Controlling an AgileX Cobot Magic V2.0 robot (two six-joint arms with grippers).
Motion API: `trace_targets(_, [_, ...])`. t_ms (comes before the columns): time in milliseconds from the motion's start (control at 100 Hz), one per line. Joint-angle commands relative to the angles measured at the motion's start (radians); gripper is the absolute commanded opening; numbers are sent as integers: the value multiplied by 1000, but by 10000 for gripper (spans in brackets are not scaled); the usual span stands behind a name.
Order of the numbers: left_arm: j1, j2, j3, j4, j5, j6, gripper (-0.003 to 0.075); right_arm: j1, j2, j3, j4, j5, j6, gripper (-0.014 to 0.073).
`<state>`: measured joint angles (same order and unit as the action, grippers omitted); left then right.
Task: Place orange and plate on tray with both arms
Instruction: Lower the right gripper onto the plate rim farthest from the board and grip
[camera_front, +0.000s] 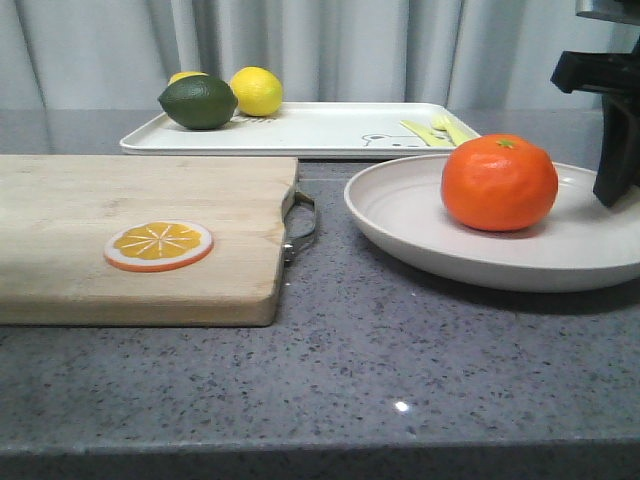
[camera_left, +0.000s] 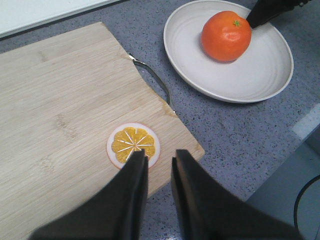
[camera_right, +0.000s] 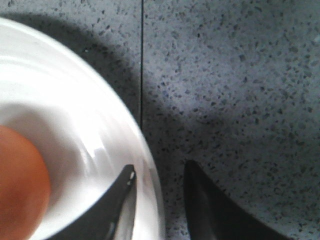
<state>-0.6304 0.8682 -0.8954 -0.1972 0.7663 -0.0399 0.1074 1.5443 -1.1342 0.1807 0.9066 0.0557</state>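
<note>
The orange (camera_front: 499, 182) sits on the off-white plate (camera_front: 400, 215) at the right of the counter; both also show in the left wrist view, the orange (camera_left: 226, 36) on the plate (camera_left: 260, 75). My right gripper (camera_right: 159, 172) is open and straddles the plate's right rim (camera_right: 147, 165), one finger inside and one outside, with a gap on the outer side. It shows at the front view's right edge (camera_front: 612, 185). My left gripper (camera_left: 159, 156) is slightly open and empty, above the cutting board's near corner. The white tray (camera_front: 330, 130) lies at the back.
A wooden cutting board (camera_front: 130, 200) with a metal handle (camera_front: 303, 225) lies at the left and bears a flat orange slice (camera_front: 158, 245). On the tray are a green avocado (camera_front: 198, 103), a yellow lemon (camera_front: 257, 90) and yellow cutlery (camera_front: 437, 130). A curtain hangs behind.
</note>
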Motion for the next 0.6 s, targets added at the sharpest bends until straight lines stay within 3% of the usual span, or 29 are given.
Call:
trace_targets(0, [3, -10, -28, -18, -68, -10, 116, 3, -30, -33, 10, -27, -11, 180])
trace_targets(100, [3, -10, -28, -18, -68, -10, 116, 3, -30, -33, 10, -25, -11, 97])
trace_targets(220, [3, -10, -28, -18, -68, -10, 116, 3, -30, -33, 10, -16, -11, -75])
trace_targets(590, [3, -10, -28, -18, -68, -10, 116, -7, -35, -41, 42, -16, -11, -61])
